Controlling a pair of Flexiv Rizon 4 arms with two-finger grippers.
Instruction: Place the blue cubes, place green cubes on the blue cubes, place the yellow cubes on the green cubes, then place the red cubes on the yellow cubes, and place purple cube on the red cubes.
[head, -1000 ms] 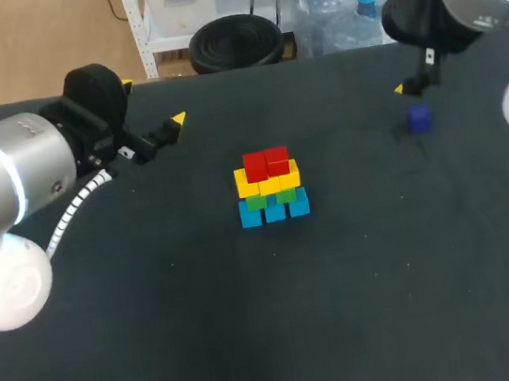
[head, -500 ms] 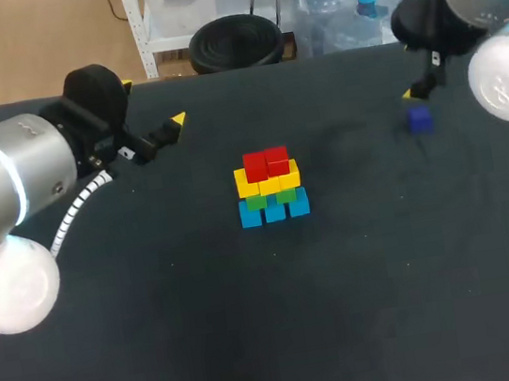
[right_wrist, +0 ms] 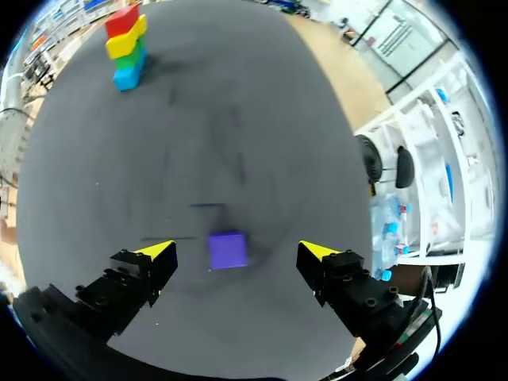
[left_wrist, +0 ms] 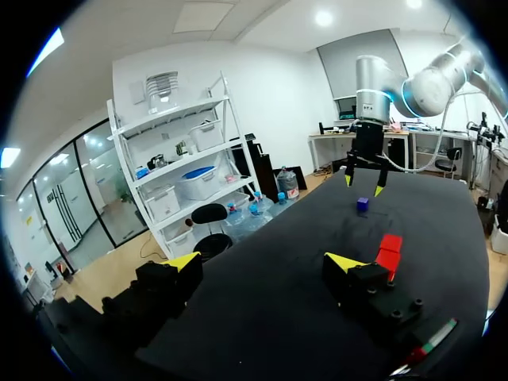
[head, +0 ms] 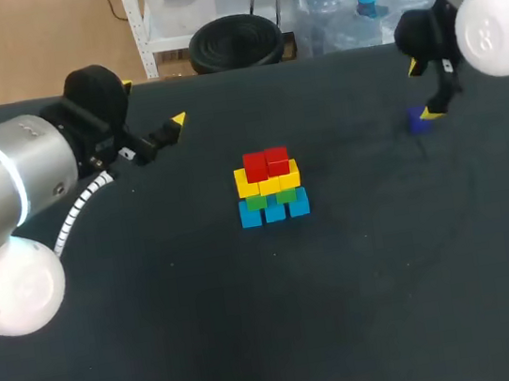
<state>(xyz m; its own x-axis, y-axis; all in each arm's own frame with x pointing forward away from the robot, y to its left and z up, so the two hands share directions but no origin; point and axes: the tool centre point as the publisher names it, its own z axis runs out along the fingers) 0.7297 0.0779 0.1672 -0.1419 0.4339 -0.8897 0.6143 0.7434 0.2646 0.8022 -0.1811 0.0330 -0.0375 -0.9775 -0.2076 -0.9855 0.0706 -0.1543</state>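
- Purple cube (head: 418,120): it sits alone on the counter (head: 257,342), well apart from the stack and on its right-hand side. No finger touches it.
- Right hand (head: 424,91): the fingers are spread wide and hold nothing. In its own wrist view the cube lies directly between the two yellow tips, with a gap on each side. From the left wrist view the tips appear just above the cube, not yet level with it.
- Orientation: the cube has no long axis. Its side faces look roughly square to the line between the fingers, so little wrist turn seems needed.
- Left hand (head: 152,102): it is also spread and empty, on the far side of the stack from the cube. The right arm is plainly the nearer.
- Stack: red cubes (head: 266,163) top yellow, green and blue layers. Judged step: lower and close on the purple cube.
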